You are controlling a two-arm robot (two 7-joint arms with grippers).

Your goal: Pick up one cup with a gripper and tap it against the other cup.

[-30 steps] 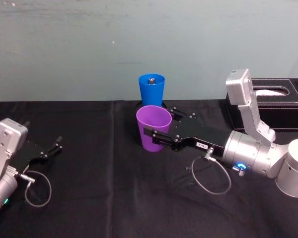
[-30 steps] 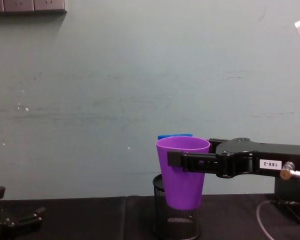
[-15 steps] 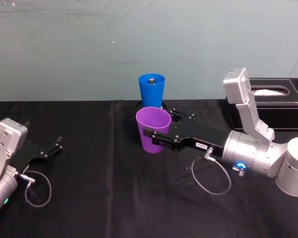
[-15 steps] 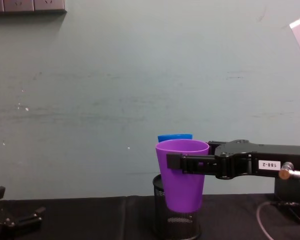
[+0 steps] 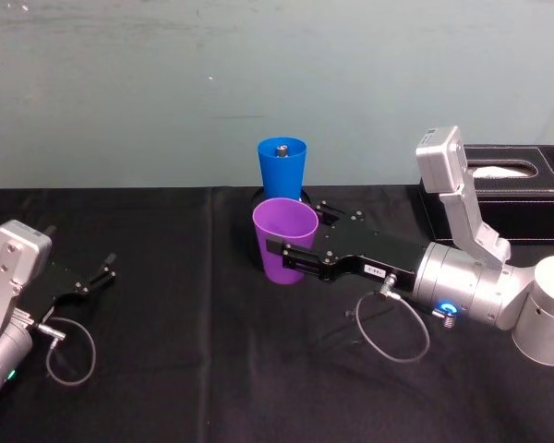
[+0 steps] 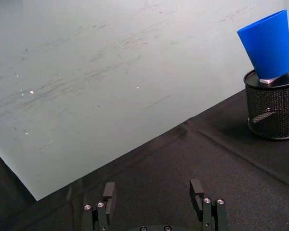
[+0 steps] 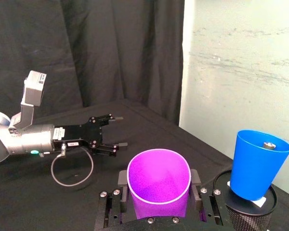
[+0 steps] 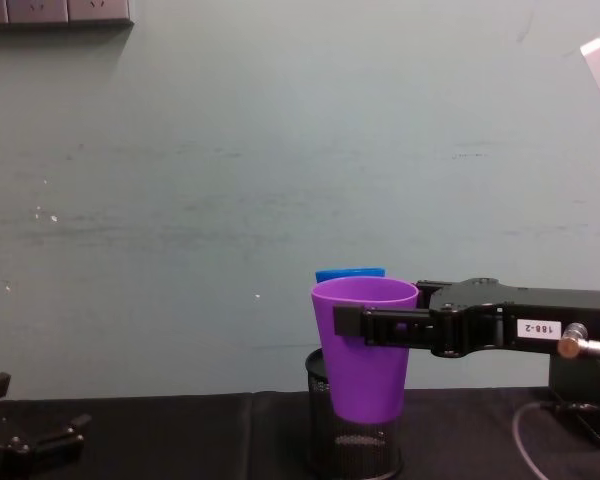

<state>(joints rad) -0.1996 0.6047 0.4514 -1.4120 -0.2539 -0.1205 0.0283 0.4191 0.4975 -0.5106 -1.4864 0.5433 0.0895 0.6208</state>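
Looks like a robotics lab test bench: table (image 5: 212,388) draped in black cloth, scuffed pale green wall (image 8: 180,150) with sockets (image 8: 55,10), black curtain (image 7: 111,48) backdrop, black tissue box (image 5: 522,201) aside.

In the chest view the purple cup (image 8: 365,350) is covering all but the rim of the blue cup (image 8: 350,272) behind it and the top of the mesh holder (image 8: 355,448) beneath it. Whether the cups are touching is staying unclear. A small thing (image 5: 281,149) in the blue cup's mouth is showing too small to identify.

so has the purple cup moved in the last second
No, not noticeably: in the chest view the purple cup, held by the right hand, sits at about the same height against the blue cup.
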